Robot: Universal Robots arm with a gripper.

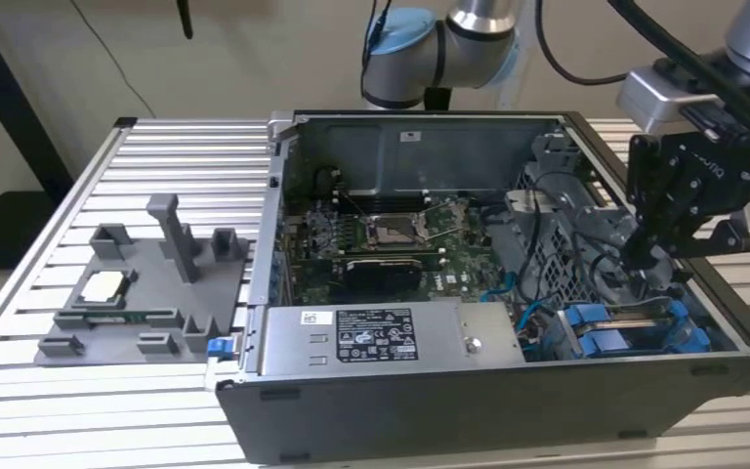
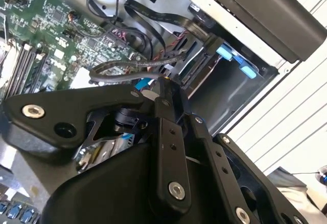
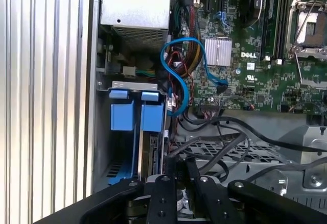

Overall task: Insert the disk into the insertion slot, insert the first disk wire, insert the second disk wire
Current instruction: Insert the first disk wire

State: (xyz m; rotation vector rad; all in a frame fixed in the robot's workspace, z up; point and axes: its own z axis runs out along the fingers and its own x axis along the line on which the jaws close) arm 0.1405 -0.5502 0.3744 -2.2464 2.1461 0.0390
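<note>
Your gripper [image 1: 639, 262] hangs inside the open computer case [image 1: 479, 410], low in the drive corner on the exterior view's right. You cannot tell from these views whether it is clamped on anything.

Just beyond it, the disk [image 3: 137, 118] sits in the insertion slot [image 3: 100, 132]. You see its bright blue carrier frame with two blue tabs side by side at the end, and a thin grey edge of the drive body below. Its label is hidden.

The slot runs tight along the case's side wall, with the slatted table [image 1: 89, 410] directly outside, so you have no room on that side. On the inner side, black cables [image 3: 219, 142] cross a perforated metal cage close to the gripper. A blue cable [image 3: 179, 48] loops up just beside the disk's frame. One of its ends lies over the motherboard [image 3: 240, 76], apart from the disk.

Past the end of the slot stands the silver power supply box [image 3: 135, 9], near the blue tabs. The space above the disk is open.

Farther in, the processor socket [image 3: 306, 25] sits on the board, well apart from the gripper. Outside the case, on the exterior view's left, a grey fixture tray [image 1: 141, 303] rests on the table.
</note>
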